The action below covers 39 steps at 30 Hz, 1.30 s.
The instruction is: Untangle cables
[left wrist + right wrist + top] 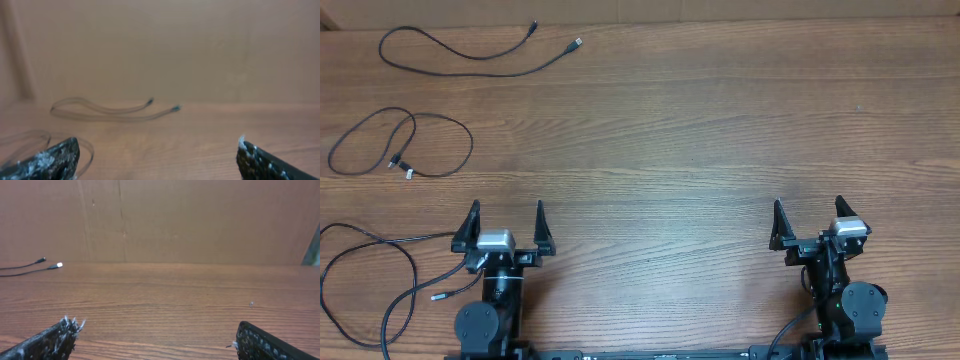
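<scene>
Three thin black cables lie apart on the left half of the wooden table. The farthest cable [382, 46] stretches along the back, and its plug ends [56, 265] show in the right wrist view. A second cable [400, 166] forms a loop in the middle left. The third cable [435, 296] curls beside the left arm's base. My left gripper [507, 212] [158, 144] is open and holds nothing; the far cable [115, 112] lies well ahead of it. My right gripper [808, 205] [155, 324] is open over bare wood, far from every cable.
The wooden table [700, 130] runs to a brown wall [200, 220] at the back. Both arm bases sit at the near edge. A loop of cable [89, 150] lies close by the left gripper's left finger.
</scene>
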Tool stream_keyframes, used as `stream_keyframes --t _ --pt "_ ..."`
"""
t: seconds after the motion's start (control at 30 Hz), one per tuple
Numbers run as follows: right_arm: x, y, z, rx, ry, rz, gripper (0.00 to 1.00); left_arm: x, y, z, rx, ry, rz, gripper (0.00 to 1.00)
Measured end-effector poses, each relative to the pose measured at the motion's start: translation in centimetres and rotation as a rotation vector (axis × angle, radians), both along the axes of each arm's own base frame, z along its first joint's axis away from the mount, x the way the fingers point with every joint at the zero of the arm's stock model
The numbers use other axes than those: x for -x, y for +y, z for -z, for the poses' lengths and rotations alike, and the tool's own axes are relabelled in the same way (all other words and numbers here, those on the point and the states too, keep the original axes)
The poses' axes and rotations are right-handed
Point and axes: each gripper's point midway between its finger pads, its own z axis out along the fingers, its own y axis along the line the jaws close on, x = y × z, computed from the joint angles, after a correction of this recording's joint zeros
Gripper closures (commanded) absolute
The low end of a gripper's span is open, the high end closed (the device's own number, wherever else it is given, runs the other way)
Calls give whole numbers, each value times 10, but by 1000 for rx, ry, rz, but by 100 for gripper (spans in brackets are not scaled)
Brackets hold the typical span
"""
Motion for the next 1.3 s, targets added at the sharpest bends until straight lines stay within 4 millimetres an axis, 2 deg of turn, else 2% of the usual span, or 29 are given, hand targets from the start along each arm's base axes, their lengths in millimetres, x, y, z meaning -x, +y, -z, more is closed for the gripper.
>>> stream_keyframes --t 0.13,0.2,1.3 --pt "0 0 0 0 0 0 0 0 10 29 49 117 -57 0" --pt "0 0 0 0 0 -1 0 1 12 37 55 147 -70 0" --pt "0 0 0 0 0 0 0 1 13 37 3 151 -75 0"
